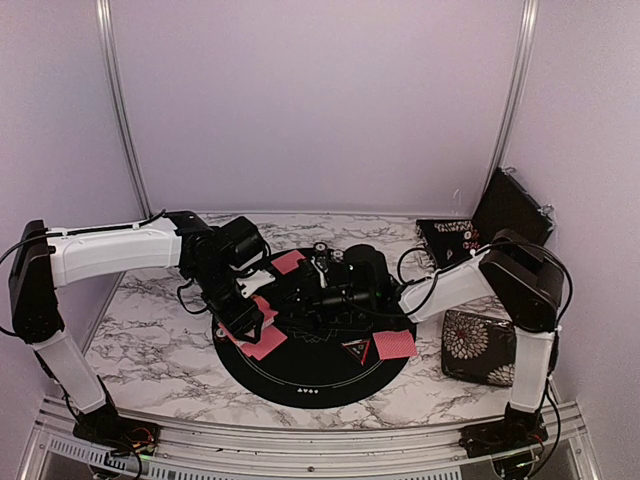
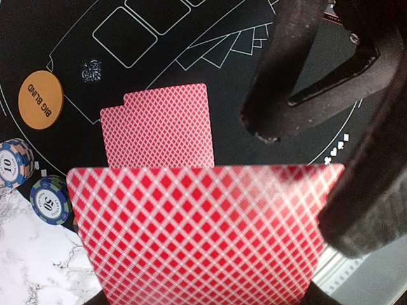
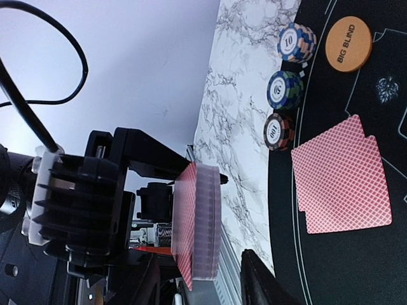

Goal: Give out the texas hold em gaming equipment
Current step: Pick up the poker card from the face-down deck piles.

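Two claws of mine meet here. My left claw [image 1: 245, 320] grips one deck of red-backed cards [image 3: 202, 222]. My right claw [image 2: 318, 143] is just beside it, fingers apart; whether it pinches a card I cannot tell. Beneath my left claw lie two face-down cards [image 3: 340, 175], and past them three chip stacks [image 3: 283, 89] and one orange button [image 3: 348, 36]. They sit around a round black mat [image 1: 300, 385] on a marble worktop [image 1: 150, 330], with pale walls [image 1: 320, 100] around and a floral case [image 1: 478, 348] behind my right claw.

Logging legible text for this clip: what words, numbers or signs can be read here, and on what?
"BIG BLIND": on the orange round button
"10": on the blue-and-orange chip stack
"50": on the blue-and-green chip stack
"100": on the black-and-red chip stack
Too small to read: the small emblem and the edge print on the black mat.
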You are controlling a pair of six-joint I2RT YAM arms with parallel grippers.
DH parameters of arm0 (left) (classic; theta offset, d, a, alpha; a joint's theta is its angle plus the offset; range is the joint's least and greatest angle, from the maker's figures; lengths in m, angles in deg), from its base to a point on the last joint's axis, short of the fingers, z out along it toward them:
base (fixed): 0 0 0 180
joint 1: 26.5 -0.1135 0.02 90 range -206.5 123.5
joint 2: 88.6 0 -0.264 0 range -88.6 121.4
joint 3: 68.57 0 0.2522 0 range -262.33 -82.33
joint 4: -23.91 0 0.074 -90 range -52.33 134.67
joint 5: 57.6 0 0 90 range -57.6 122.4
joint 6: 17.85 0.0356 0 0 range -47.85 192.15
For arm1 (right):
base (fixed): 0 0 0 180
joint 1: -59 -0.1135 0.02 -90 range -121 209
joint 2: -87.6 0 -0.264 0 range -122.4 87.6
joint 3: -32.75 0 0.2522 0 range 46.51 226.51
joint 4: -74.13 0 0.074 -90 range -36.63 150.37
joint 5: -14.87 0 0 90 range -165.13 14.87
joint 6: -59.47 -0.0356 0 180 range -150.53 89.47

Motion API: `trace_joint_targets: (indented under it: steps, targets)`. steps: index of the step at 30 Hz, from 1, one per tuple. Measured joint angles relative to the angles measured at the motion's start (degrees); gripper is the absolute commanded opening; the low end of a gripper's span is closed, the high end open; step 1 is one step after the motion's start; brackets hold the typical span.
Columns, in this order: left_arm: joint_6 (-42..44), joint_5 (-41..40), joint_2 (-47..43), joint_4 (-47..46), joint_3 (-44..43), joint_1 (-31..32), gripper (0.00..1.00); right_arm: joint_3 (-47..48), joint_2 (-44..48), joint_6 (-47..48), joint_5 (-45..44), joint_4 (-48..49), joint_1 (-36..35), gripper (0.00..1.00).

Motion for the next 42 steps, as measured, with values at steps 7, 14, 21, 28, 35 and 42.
trace_joint_targets:
  steps: [7,14,21,28,35,42]
  targets:
    - [0.0,0.0,0.0,0.0,0.0,0.0,0.55,-1.0,0.7,-0.5,0.0,0.3,0.0,0.29]
    - [0.0,0.0,0.0,0.0,0.0,0.0,0.55,-1.6,0.8,-1.4,0.0,0.5,0.0,0.25]
    - [0.0,0.0,0.0,-0.1,0.0,0.0,0.55,-1.6,0.8,-1.5,0.0,0.5,-0.1,0.2]
    - [0.0,0.0,0.0,-0.1,0.0,0.0,0.55,-1.6,0.8,-1.5,0.1,0.5,-0.2,0.16]
    - [0.0,0.0,0.0,-0.1,0.0,0.0,0.55,-1.3,0.8,-1.5,0.1,0.4,-0.2,0.12]
    - [0.0,0.0,0.0,-0.1,0.0,0.0,0.55,-1.1,1.2,-1.4,0.1,0.4,-0.2,0.07]
